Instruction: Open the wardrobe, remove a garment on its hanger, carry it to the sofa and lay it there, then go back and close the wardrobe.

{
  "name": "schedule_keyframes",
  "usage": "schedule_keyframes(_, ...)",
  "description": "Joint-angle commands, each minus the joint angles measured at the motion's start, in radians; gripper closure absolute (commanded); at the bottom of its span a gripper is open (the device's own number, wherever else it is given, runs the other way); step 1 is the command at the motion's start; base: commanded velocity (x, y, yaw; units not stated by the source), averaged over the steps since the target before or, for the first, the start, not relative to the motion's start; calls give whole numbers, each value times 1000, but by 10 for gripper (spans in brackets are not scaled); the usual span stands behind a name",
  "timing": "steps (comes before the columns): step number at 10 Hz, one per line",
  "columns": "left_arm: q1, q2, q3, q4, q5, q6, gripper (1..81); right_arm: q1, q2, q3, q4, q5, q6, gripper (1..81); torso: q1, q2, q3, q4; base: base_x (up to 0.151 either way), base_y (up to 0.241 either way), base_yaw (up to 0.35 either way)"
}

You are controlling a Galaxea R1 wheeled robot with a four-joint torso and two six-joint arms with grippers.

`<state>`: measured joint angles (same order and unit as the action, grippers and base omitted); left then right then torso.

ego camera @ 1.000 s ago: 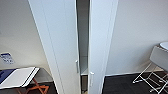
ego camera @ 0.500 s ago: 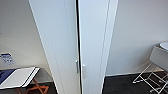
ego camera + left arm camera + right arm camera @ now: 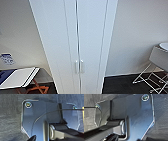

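Note:
The wardrobe [image 3: 75, 37] stands right in front of me in the head view, tall, narrow and white. Its two panelled doors meet along a thin seam, with no gap between them. Two small white handles [image 3: 79, 66] sit side by side at mid-height. Both wrist views look down on dark carpet [image 3: 10, 119] [image 3: 161, 112] past my own dark plate.
A folding table [image 3: 17, 78] with a white top and orange legs stands low at the left. A grey hamper [image 3: 158, 56] on a white wire frame stands at the right. Dark floor [image 3: 120, 86] runs along the white wall.
The dark gap between the wardrobe doors narrowed and is now gone, so the doors stand together. The head view has not shifted.

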<state>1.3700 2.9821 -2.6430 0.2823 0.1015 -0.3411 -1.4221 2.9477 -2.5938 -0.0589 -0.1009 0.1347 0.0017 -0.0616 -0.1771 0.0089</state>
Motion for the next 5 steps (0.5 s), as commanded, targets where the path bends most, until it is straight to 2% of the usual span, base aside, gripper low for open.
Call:
schedule_keyframes(1,14,94,-95,43,-22,4,10,-10,52,-9,-79,-11,-3,10,0,0,0,0,0,0,0)
schedule_keyframes(5,11,98,-97,40,-22,1,10,-15,106,-86,-84,-13,0,10,0,-1,1,0,0,0,0)
